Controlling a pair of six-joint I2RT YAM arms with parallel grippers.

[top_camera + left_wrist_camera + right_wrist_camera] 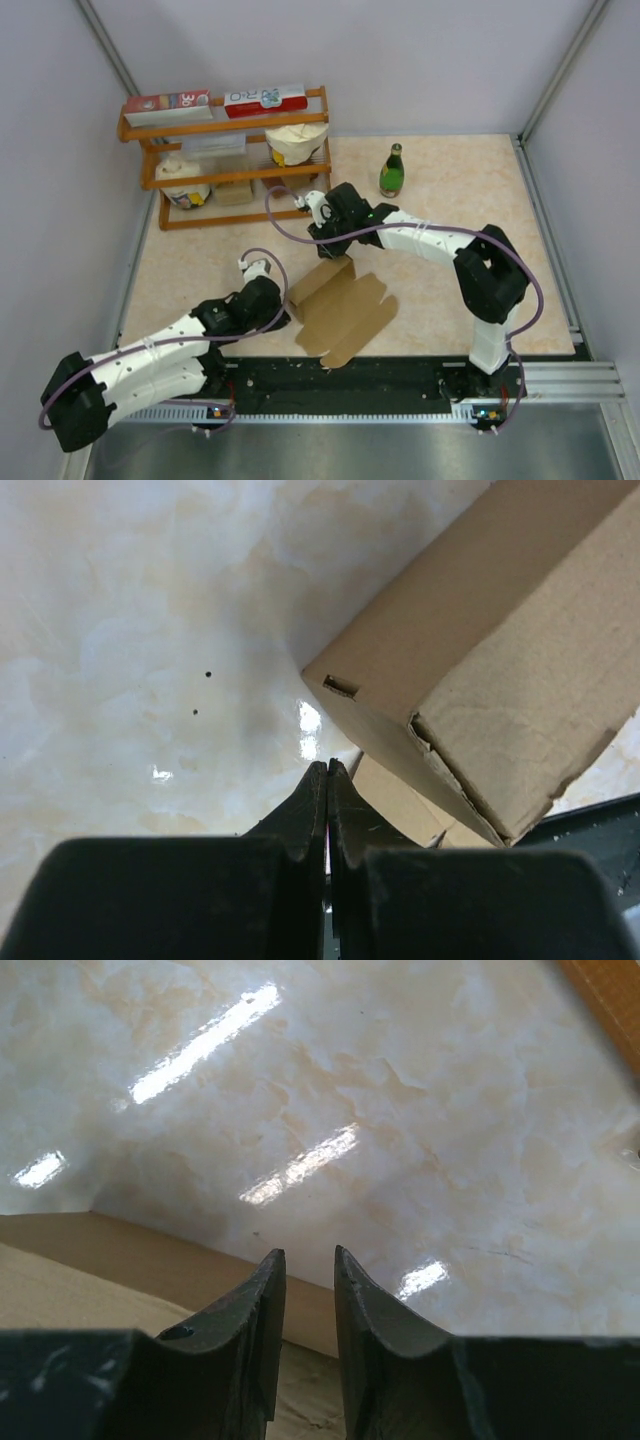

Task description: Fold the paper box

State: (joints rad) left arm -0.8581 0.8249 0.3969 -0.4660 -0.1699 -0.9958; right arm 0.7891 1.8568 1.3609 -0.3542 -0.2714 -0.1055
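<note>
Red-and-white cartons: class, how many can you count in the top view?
2. Both lie on the top level of the shelf: the left carton at its left end, the right carton right of the middle. Lower levels are partly hidden, so more may exist.

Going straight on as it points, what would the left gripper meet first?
Likely the near corner of the paper box, just beyond the shut left gripper; depth is unclear, so the tabletop might come first.

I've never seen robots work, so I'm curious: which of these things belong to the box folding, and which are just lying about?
In the job:
paper box
left gripper
right gripper

Just lying about:
wooden shelf
red-and-white cartons on its top
green bottle
</note>
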